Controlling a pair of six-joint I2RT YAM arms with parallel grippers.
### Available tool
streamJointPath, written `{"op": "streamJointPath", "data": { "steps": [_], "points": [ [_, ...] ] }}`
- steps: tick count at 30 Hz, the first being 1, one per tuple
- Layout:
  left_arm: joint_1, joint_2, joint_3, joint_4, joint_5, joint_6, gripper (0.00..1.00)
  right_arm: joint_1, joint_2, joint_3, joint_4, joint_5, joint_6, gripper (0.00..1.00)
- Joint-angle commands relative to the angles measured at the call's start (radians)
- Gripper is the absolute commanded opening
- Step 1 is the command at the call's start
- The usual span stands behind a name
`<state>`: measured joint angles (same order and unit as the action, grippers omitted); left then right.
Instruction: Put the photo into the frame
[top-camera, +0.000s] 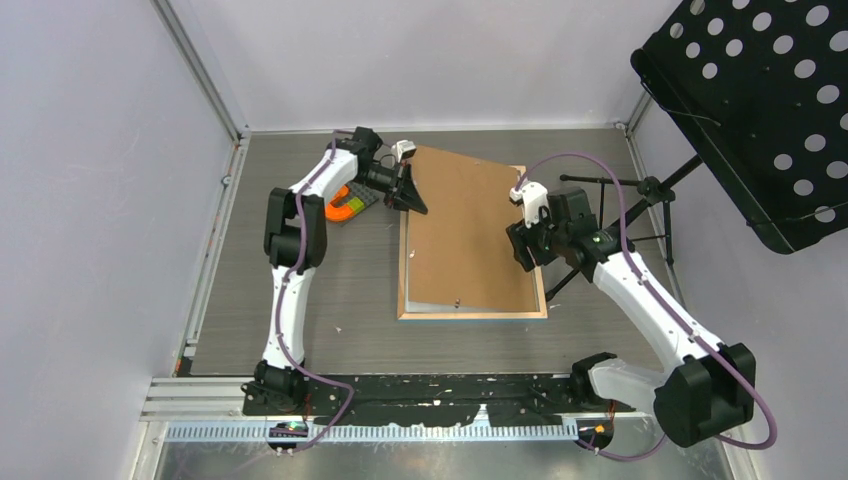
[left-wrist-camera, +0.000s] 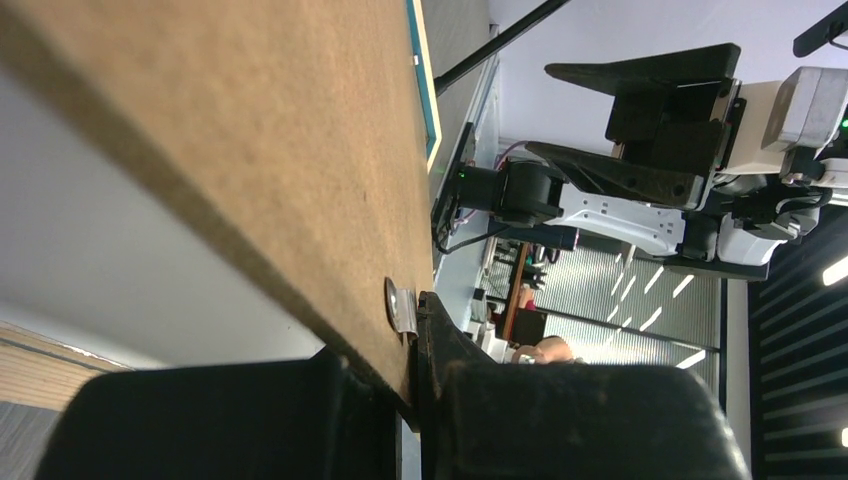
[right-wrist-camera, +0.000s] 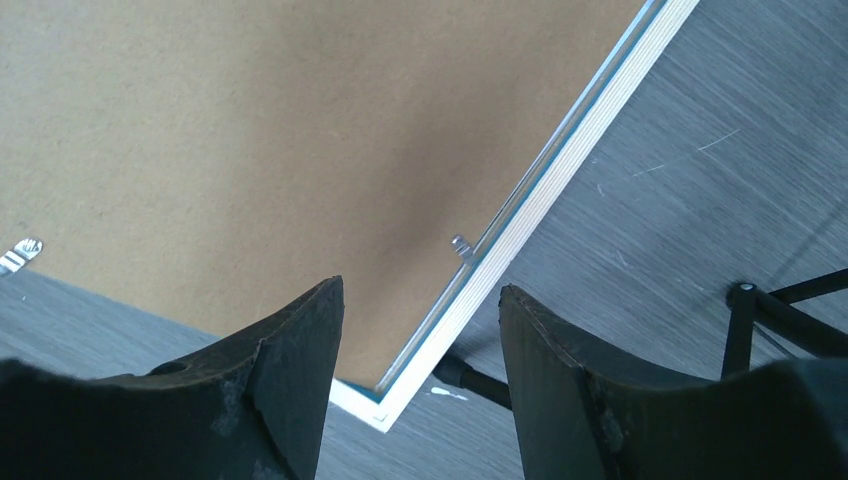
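Backing board (top-camera: 465, 225) was pinched by left tool (top-camera: 408, 190), tilted above the frame (top-camera: 470, 315) on the worktop (top-camera: 350, 300), likely for access; right tool (top-camera: 522, 250) was held wide over the frame's right rail; photo unseen.

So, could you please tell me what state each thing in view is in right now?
backing board: lying skewed over the frame, not seated in it, one edge clamped.
frame: lying flat, light wood back facing up.
left gripper: shut on the backing board's edge near its far corner.
right gripper: open, holding nothing, above the frame's right side.
photo: not visible, so I cannot tell whether it is in.
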<state>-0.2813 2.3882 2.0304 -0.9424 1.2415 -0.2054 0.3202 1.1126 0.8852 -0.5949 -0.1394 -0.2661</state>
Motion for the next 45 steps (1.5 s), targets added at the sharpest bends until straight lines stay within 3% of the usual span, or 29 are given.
{"op": "streamJointPath", "data": {
  "steps": [1,23,33,45],
  "points": [
    [-0.007,0.003,0.044,-0.028,0.039,0.035,0.00,-0.007,0.044,0.073,0.055,0.053,0.028,0.64],
    [-0.008,0.024,0.048,-0.013,0.055,0.031,0.00,-0.136,0.426,0.197,0.141,0.006,0.138,0.63],
    [-0.013,0.032,0.058,-0.026,0.065,0.055,0.00,-0.179,0.536,0.226,0.184,0.005,0.156,0.63],
    [-0.015,0.053,0.068,-0.051,0.071,0.103,0.00,-0.220,0.632,0.247,0.197,-0.100,0.184,0.63]
  ]
}}
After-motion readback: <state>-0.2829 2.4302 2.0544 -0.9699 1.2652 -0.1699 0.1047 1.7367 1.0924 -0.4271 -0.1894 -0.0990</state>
